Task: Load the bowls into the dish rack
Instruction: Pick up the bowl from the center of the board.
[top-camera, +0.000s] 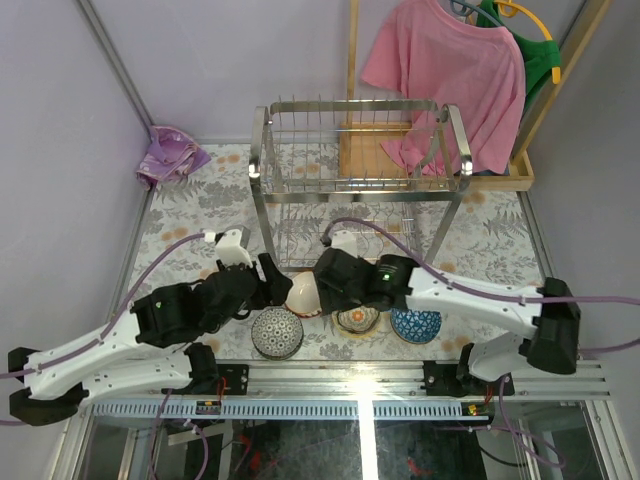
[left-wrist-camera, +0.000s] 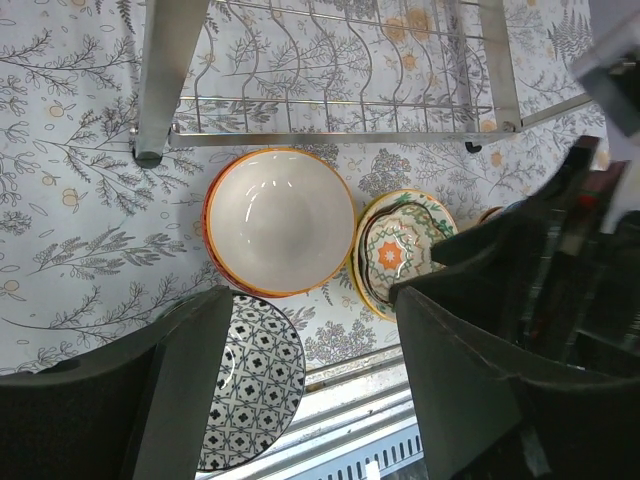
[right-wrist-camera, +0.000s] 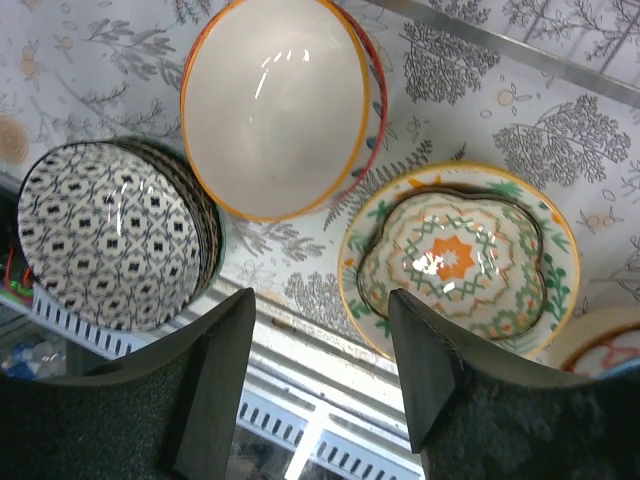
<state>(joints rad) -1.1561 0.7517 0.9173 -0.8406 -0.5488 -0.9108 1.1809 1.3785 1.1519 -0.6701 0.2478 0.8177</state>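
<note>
The steel wire dish rack (top-camera: 360, 170) stands at the table's middle, with no bowls in it. In front of it lie a white bowl with an orange rim (top-camera: 303, 294), a black-and-white patterned bowl (top-camera: 276, 332), a green-and-orange bowl (top-camera: 357, 319) and a blue bowl (top-camera: 416, 325). My left gripper (top-camera: 272, 284) is open and empty just left of the white bowl (left-wrist-camera: 280, 220). My right gripper (top-camera: 328, 284) is open and empty just right of it, above the white bowl (right-wrist-camera: 275, 105) and the green-and-orange bowl (right-wrist-camera: 460, 255). Neither touches a bowl.
A pink shirt (top-camera: 450, 60) hangs on a wooden stand behind the rack. A purple cloth (top-camera: 170, 155) lies at the far left. The metal rail (top-camera: 350, 375) of the near table edge runs just in front of the bowls. The rack's front bar (left-wrist-camera: 330, 135) is close behind the white bowl.
</note>
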